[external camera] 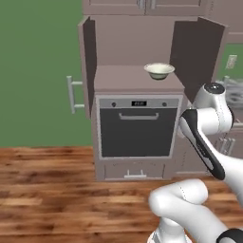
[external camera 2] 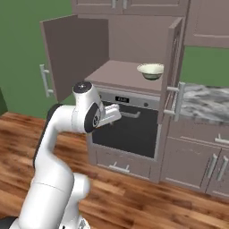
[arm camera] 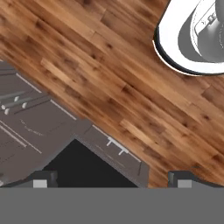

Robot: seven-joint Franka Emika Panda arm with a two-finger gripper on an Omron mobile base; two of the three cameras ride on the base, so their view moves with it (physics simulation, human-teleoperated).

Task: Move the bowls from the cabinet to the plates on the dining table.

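Observation:
One pale cream-green bowl [external camera: 159, 70] [external camera 2: 150, 70] stands upright on the right part of the shelf inside the cabinet [external camera: 118, 47] [external camera 2: 76, 49]. Both cabinet doors hang wide open. My arm is folded low in front of the oven, well below and short of the bowl. In the hand view my gripper [arm camera: 113, 181] looks down at the wood floor, its two fingertips [arm camera: 43, 179] far apart and open with nothing between them. The plates and the dining table are out of view.
A dark oven [external camera: 136, 128] [external camera 2: 129, 129] with a curved handle sits under the shelf, a drawer below it. A marble counter [external camera 2: 205, 103] over lower cabinets runs to the right. The open right door [external camera 2: 174, 67] juts out beside the bowl. Wood floor [arm camera: 109, 65] lies below.

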